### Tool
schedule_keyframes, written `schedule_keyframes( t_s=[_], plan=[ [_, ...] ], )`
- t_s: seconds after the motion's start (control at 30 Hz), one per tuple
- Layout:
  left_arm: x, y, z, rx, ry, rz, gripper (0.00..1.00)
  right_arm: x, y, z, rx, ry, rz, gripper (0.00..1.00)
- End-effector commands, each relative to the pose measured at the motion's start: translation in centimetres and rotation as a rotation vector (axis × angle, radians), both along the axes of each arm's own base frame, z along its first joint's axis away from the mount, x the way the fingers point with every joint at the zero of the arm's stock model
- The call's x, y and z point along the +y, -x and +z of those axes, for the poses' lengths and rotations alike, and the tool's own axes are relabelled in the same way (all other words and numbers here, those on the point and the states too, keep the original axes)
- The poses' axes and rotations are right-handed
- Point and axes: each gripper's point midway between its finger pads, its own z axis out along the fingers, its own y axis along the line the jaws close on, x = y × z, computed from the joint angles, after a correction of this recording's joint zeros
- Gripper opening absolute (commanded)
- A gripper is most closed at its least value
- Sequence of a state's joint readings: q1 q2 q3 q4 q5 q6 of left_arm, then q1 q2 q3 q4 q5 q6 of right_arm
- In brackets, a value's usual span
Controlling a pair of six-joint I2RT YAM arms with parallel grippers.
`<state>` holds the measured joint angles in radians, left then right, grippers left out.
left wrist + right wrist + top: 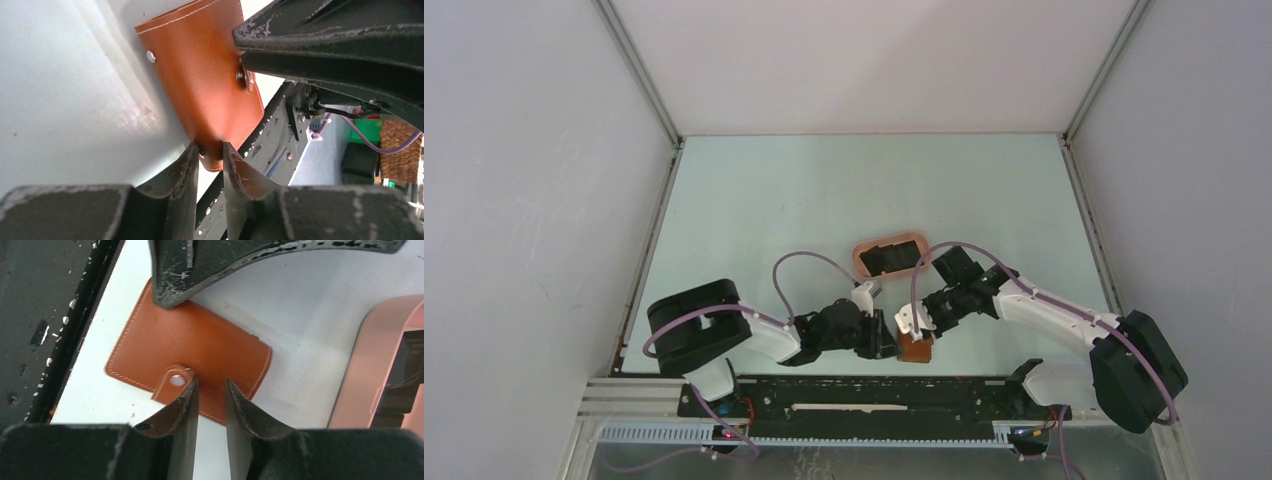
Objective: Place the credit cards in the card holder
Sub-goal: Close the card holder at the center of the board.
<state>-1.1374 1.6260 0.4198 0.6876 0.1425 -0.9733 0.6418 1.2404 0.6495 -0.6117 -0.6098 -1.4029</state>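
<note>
At the lower centre of the overhead view, the card holder (914, 348) lies folded on the pale green surface (824, 190), close to the dark rail (844, 385) at the near edge. The left pincer (210, 151) is clenched on one edge of the card holder. In the lower centre of the left wrist view, the leather sits pinched between its fingertips. The right pincer (211, 385) is released. Its fingers stand apart over the bottom edge of the card holder, with the snap tab (174, 385) just beside the left-hand finger in the right wrist view. A pink oval tray (904, 243), directly above the card holder in the overhead view, holds several black cards (886, 258).
</note>
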Motion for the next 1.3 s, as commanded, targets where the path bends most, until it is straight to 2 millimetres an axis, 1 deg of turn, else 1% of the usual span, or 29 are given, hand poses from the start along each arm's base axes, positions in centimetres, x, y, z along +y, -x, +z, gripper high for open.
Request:
schedule_keyframes(
  t_s=[0.0,0.17,0.27,0.37,0.43,0.57,0.63,0.7,0.8,0.87,0.9,0.93,1.0,1.1,1.2,1.27],
  plan=[
    [-1.0,1.3,1.4,0.02,0.089,-0.031,0.27,0.9,-0.5,0.5,0.001,-0.045,-0.012,0.32],
    [-1.8,1.6,2.1,0.035,0.143,-0.034,0.27,0.9,-0.4,0.1,0.022,-0.026,-0.016,0.25],
    [-1.8,1.5,1.9,0.044,0.153,-0.015,0.28,1.1,-0.4,0.5,0.038,-0.039,-0.03,0.24],
    [-1.3,1.1,1.8,0.04,0.15,0.018,0.3,1.4,-0.6,2.5,0.069,-0.107,-0.076,0.25],
    [-1.2,0.9,2.2,0.029,0.158,0.028,0.31,1.5,-0.7,4.2,0.095,-0.156,-0.11,0.27],
    [-0.9,0.5,3.1,-0.007,0.168,0.038,0.34,0.9,0.1,7.3,0.158,-0.247,-0.162,0.38],
    [-0.6,0.4,3.6,-0.033,0.168,0.041,0.35,0.3,0.7,8.1,0.19,-0.269,-0.187,0.42],
    [-0.3,0.1,4.3,-0.071,0.172,0.044,0.36,-0.3,1.2,8.6,0.231,-0.272,-0.226,0.43],
    [0.2,-0.6,5.4,-0.155,0.152,0.048,0.36,-1.3,2.0,8.3,0.286,-0.244,-0.263,0.43],
    [0.6,-1.6,5.8,-0.235,0.095,0.057,0.36,-2.0,2.5,7.9,0.306,-0.223,-0.26,0.4],
    [1.2,-2.3,5.5,-0.267,0.034,0.074,0.37,-2.3,2.9,7.6,0.293,-0.216,-0.219,0.37],
    [1.5,-3.0,5.5,-0.3,-0.004,0.086,0.37,-2.6,3.6,7.1,0.308,-0.202,-0.193,0.34],
    [1.9,-4.5,5.8,-0.342,-0.051,0.106,0.39,-2.7,5.2,6.3,0.29,-0.2,-0.061,0.29],
    [2.5,-6.8,5.7,-0.346,-0.098,0.147,0.46,-2.7,7.4,5.1,0.299,-0.143,0.069,0.21],
    [2.3,-8.3,5.5,-0.324,-0.095,0.156,0.48,-2.5,8.9,3.3,0.281,-0.038,0.174,0.16],
    [1.9,-9.0,5.3,-0.313,-0.095,0.158,0.51,-2.5,9.5,1.9,0.264,0.04,0.221,0.1]
  ],
)
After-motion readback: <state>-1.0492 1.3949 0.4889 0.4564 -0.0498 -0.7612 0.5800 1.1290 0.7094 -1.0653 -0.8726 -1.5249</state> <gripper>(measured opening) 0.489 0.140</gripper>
